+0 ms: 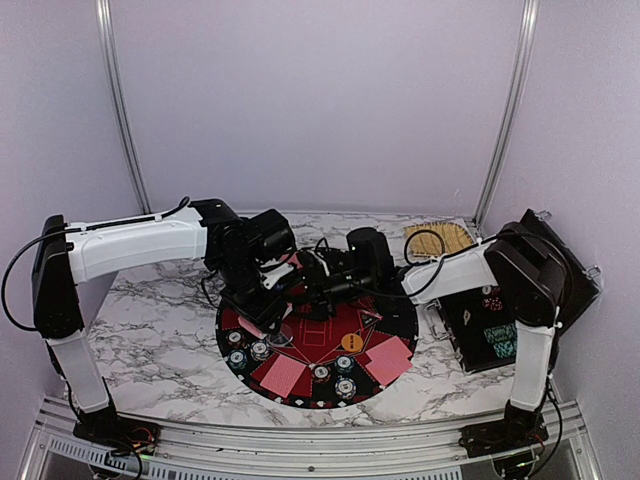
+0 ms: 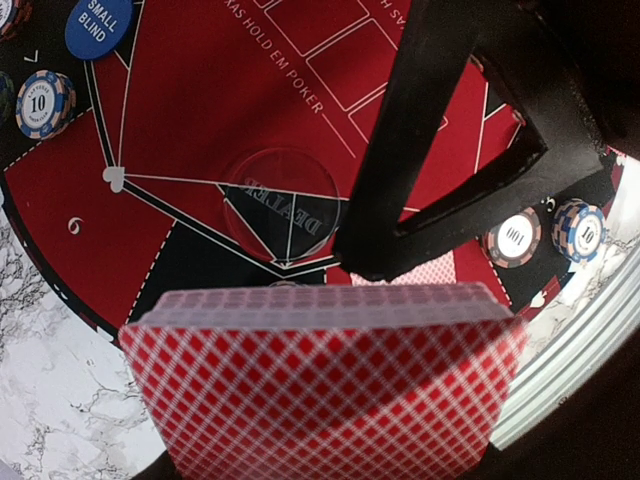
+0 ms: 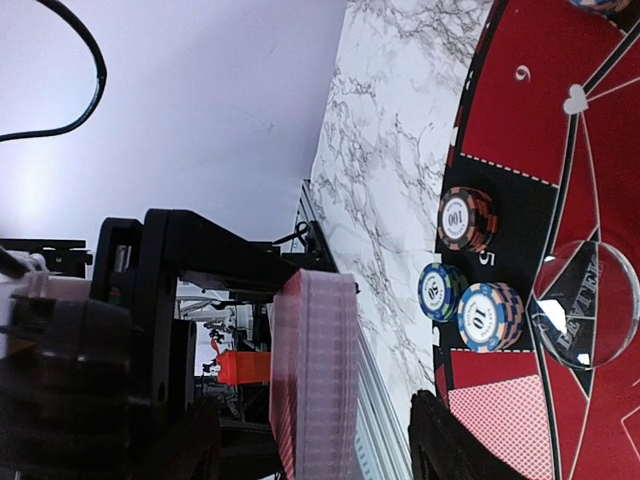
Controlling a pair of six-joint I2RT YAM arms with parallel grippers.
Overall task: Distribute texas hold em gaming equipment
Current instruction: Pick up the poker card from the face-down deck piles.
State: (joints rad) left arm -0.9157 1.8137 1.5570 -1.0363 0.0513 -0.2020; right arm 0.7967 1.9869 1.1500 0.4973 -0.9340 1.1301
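Holding the deck of red-backed cards (image 2: pixel 320 400) between the left fingers (image 3: pixel 240 255), clamped on it, above the rim of the round mat (image 2: pixel 230 90). Hovering close to the deck with the right fingers (image 2: pixel 420 130), spread apart and gripping nothing. Seen flat on the mat below: the clear dealer button (image 2: pixel 280 200), the blue small blind button (image 2: pixel 98 25), face-down cards (image 3: pixel 500 425), and chip stacks (image 2: pixel 512 237) near the rim. Under the mat, the marble counter (image 2: pixel 50 420).
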